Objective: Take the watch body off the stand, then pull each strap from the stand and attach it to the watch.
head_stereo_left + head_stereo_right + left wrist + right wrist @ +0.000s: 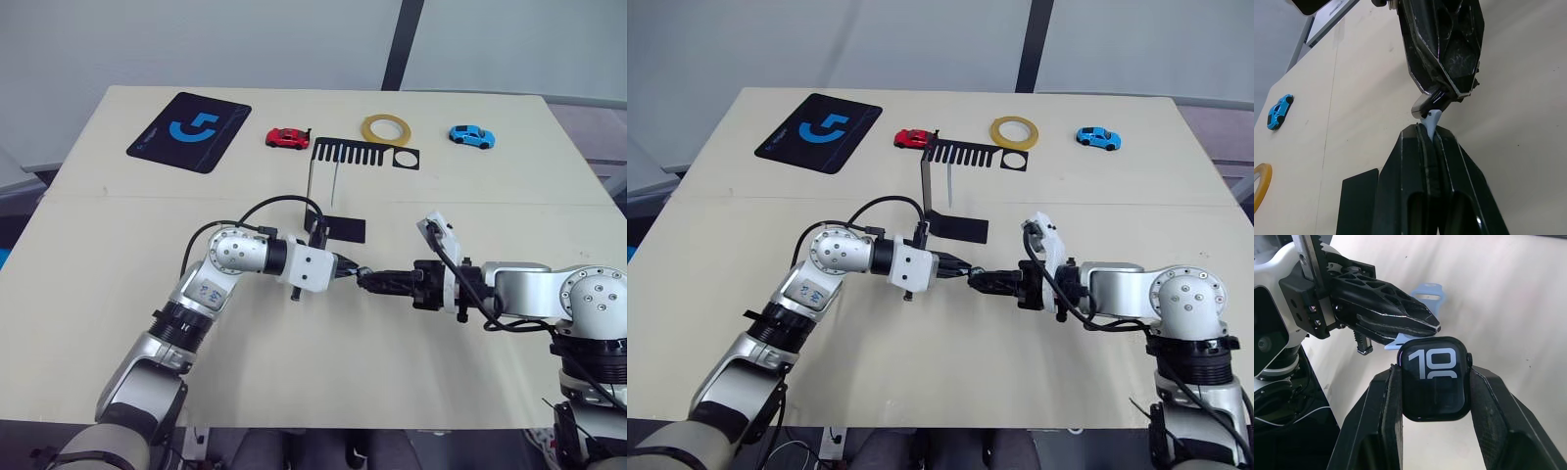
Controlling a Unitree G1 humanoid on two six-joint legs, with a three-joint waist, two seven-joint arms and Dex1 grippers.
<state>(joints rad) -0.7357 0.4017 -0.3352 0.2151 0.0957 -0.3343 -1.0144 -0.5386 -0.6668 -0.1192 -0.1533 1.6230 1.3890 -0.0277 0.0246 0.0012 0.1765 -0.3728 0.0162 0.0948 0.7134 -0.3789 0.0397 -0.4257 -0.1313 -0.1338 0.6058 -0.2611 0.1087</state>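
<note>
Left eye view gives you the whole bench (118,294) first: a broad pale top with plenty of bare surface on your near side, its clutter pushed toward the far edge, where the black mat with blue logo (189,131), the red toy car (287,138), the roll of yellow tape (386,128) and the blue toy car (471,136) sit well apart from your arms. Just beyond the grippers, the stand (338,186) rises on its thin post with the comb-slotted top plate overhead, so you have open room toward yourself but little behind the meeting point; any lift or swing away from you risks catching the post or plate. Both arms reach in toward the middle and meet tip to tip, which looks like the joining pose. Your right gripper (1436,382) has its fingers clamped on the two sides of the watch body (1435,378), screen facing the wrist camera, leaving its strap edge exposed toward the other arm. Your left gripper (1431,131) has its fingers pressed together on one strap (1432,119), whose pale tip pokes out and touches the watch edge. In the right wrist view a pale blue strap (1425,294) shows behind the left fingers; you can't tell whether it is the held strap's far end.
</note>
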